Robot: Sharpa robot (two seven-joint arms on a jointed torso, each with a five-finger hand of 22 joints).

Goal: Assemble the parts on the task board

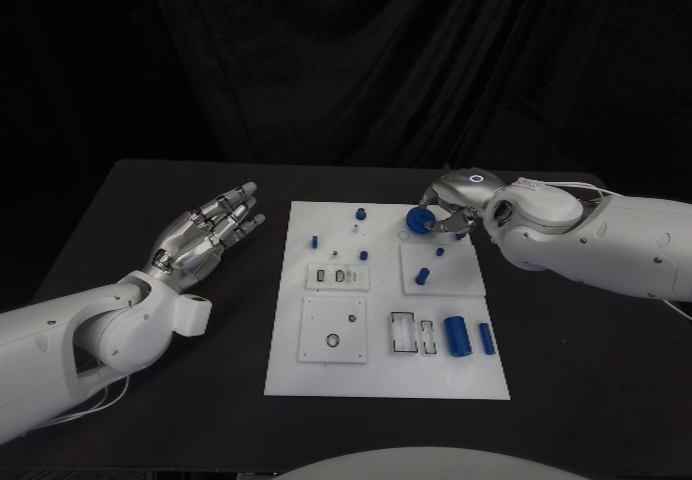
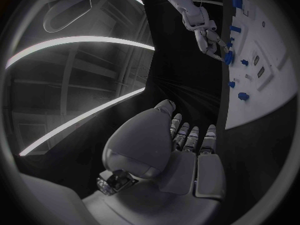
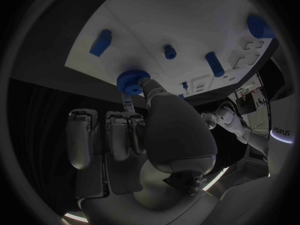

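- The task board (image 1: 378,375) — smooth matt white, plastic by its look.
- The blue parts (image 1: 456,337) — smooth plastic; the gear (image 3: 132,81) has a ridged rim.
- The bench (image 1: 159,400) — matt black.
- Both hands, left (image 1: 214,228) and right (image 1: 450,205) — silvery metal fingers (image 3: 82,135); arm shells glossy white.

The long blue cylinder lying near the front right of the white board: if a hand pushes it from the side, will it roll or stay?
The long blue cylinder lies on its side on the flat task board, so a sideways push would probably roll it. It looks rigid and likely light. Its smooth surface may slip in a loose pinch.
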